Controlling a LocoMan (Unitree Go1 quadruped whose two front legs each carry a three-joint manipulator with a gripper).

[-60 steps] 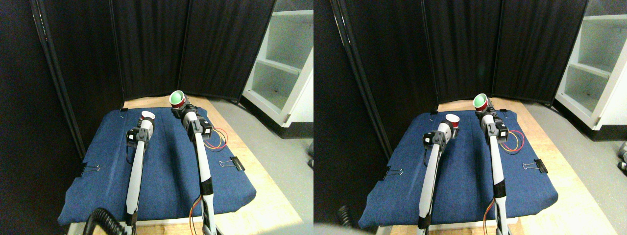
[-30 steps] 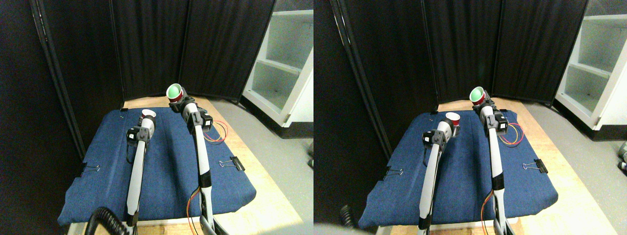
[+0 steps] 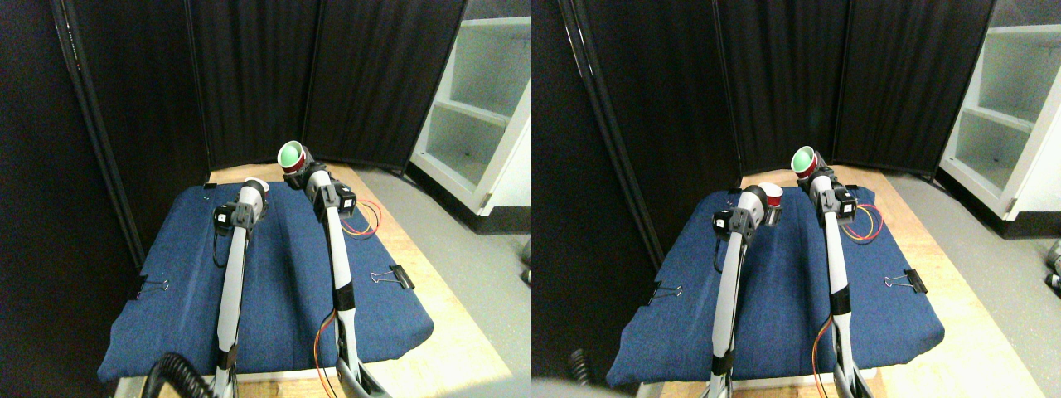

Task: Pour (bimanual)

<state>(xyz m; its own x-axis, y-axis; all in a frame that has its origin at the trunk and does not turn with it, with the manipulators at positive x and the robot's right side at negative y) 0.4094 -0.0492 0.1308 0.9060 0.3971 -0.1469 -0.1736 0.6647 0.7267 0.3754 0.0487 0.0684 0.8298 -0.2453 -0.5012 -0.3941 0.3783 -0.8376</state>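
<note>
A red cup with a green inside (image 3: 291, 155) is held up over the far edge of the blue cloth (image 3: 273, 282), tipped so its mouth faces left and toward me. My right gripper (image 3: 298, 172) is shut on its base. A second red cup with a white inside (image 3: 259, 184) stands upright lower and to the left, mostly hidden behind my left arm. My left gripper (image 3: 252, 192) is shut on it. The green cup's mouth sits a little above and to the right of the white cup's rim.
The cloth is clipped to a wooden table (image 3: 431, 282) with black binder clips (image 3: 396, 276). Black curtain panels (image 3: 249, 83) close off the back. A white shelf unit (image 3: 481, 108) stands at the right. Coloured wires (image 3: 365, 225) loop by the right arm.
Both arms have risen and reached farther away. The green-lined cup has moved left and up, closer to the white-lined cup, which has lifted with the left gripper.
</note>
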